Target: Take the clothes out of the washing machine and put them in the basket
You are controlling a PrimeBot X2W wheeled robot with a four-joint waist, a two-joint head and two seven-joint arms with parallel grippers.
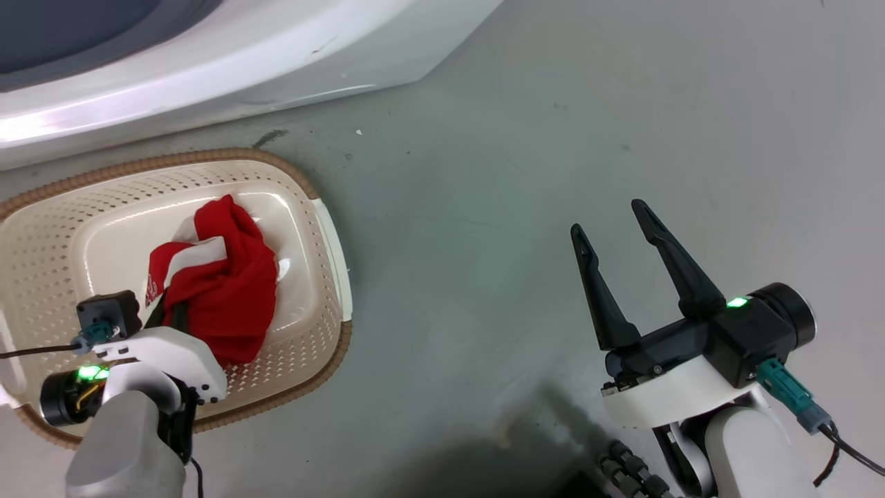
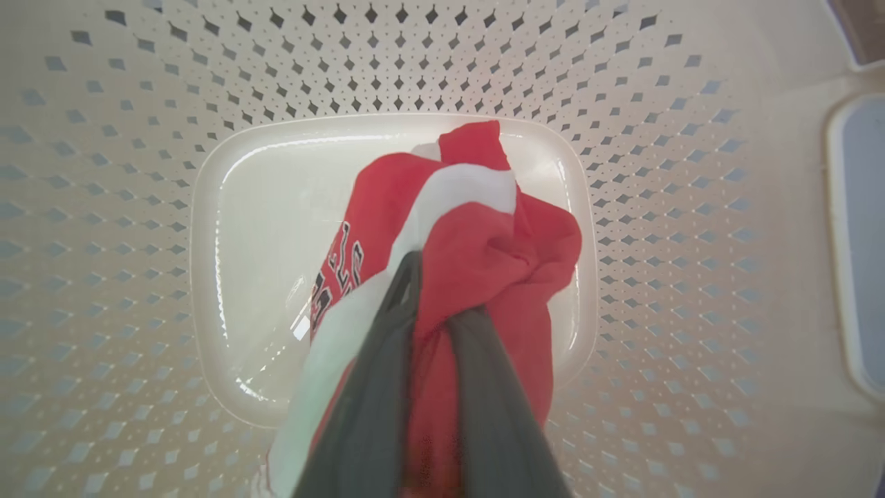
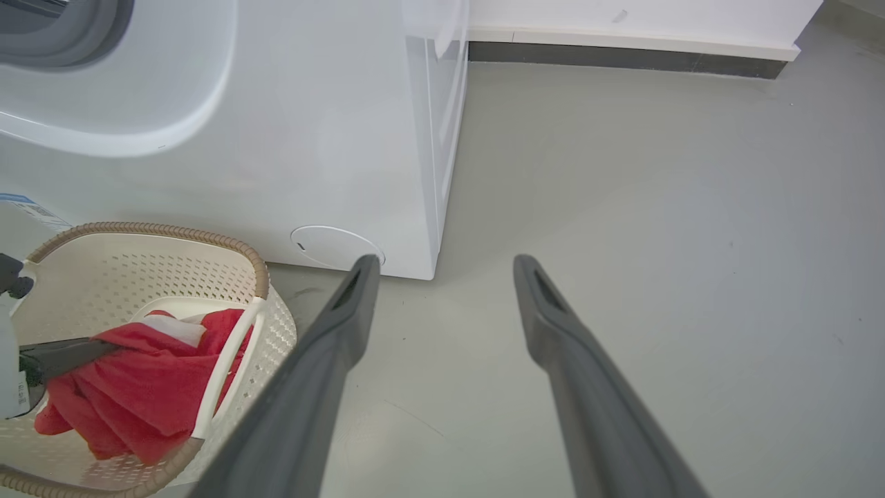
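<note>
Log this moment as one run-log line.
left gripper: shut on clothes, inside basket | right gripper: open, empty, over floor | washer: next to basket | release: not yet done

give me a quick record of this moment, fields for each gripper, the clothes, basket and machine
left gripper: shut on the clothes, over the basket
right gripper: open, empty, over the floor
clothes: red and white garment, bunched, inside the basket walls
basket: on the floor in front of the washing machine
washing machine: drum not visible
</note>
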